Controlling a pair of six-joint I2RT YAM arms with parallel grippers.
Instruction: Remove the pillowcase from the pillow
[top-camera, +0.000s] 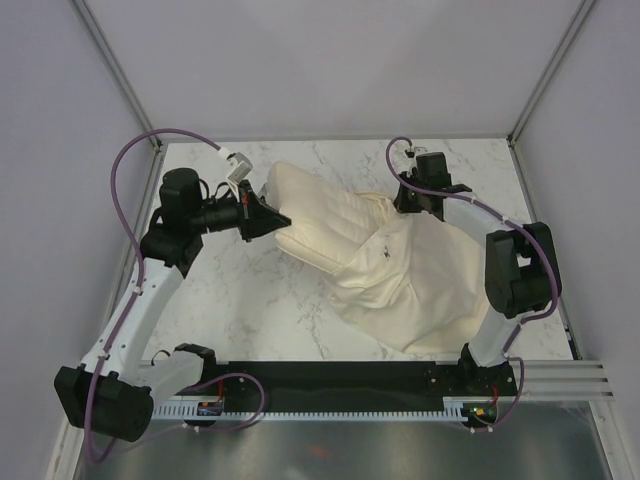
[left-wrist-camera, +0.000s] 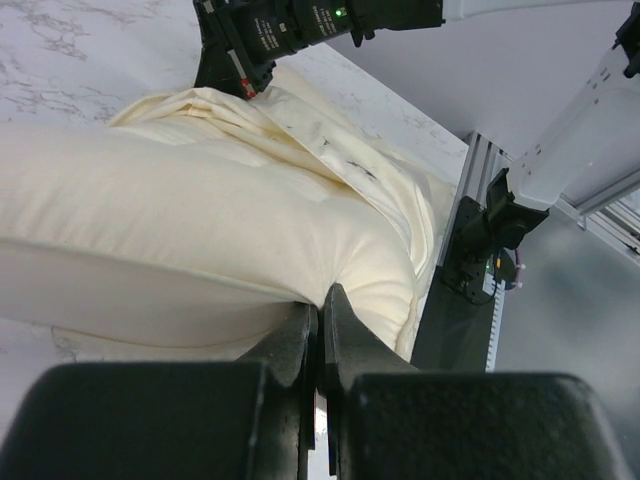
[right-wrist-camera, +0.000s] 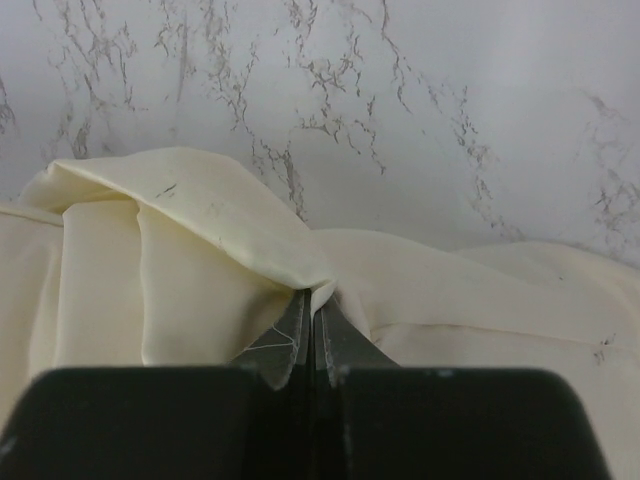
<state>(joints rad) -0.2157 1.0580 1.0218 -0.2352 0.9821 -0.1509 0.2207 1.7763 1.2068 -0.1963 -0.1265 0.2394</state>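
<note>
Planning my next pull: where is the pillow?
Top view: the pillow is centre-left over the table, its left end held up by the left gripper, its right end meeting the pillowcase that the right gripper holds.

Pillow is over mid-table, its right end in the pillowcase, which trails near-right. Left gripper sits at the pillow's left end, right gripper on the pillowcase's far edge.

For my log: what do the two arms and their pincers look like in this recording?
Both arms have white links and bulky black joint housings. A purple cable loops along the left arm; a second cable runs on the right arm. The left pincer and right pincer are black-bodied, with tapered wedge fingers.
</note>
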